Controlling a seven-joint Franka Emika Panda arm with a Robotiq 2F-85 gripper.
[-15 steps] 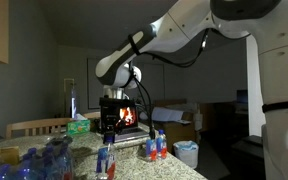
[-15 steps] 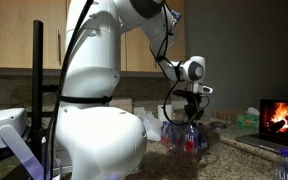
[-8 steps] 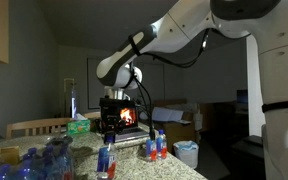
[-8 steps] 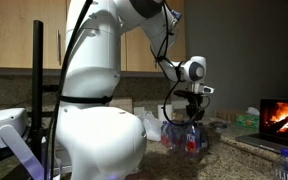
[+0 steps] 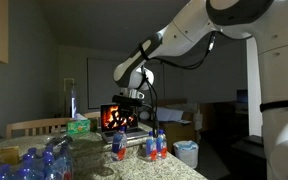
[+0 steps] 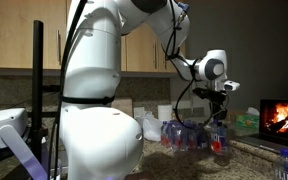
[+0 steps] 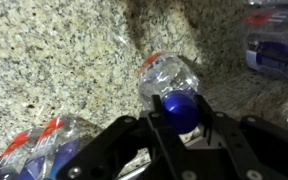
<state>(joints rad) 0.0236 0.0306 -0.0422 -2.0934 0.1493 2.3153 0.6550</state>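
Arm and bottle (image 5: 117,147) have shifted sideways since a second ago. The bottle was low and off to one side of the fire screen (image 5: 120,117). It now sits higher, straight in front of the screen's lower edge. In an exterior view the same shift carries it off the cluster (image 6: 184,135) and nearer the screen (image 6: 282,117).

- End effector (image 7: 179,118): clamped on the blue cap (image 7: 176,104), a finger on either side of the neck. The bottle hangs upright below it. Cannot tell whether its base touches the granite surface (image 7: 54,50).
- Handling, my judgement: thin, clear, ribbed plastic, so the walls would dent under a squeeze. The label wrap is smooth and likely slippery. Neck and cap are the stiff part and the sound place to hold. Weight depends on fill: light if empty, with a swinging load from the neck if full.
- Contents: look clear. The level is unreadable in this dim light.
- Pair (image 5: 156,147): two capped bottles with the same labels stand upright on the surface below the screen's far corner, apart from the held bottle. Their fill is unreadable too.
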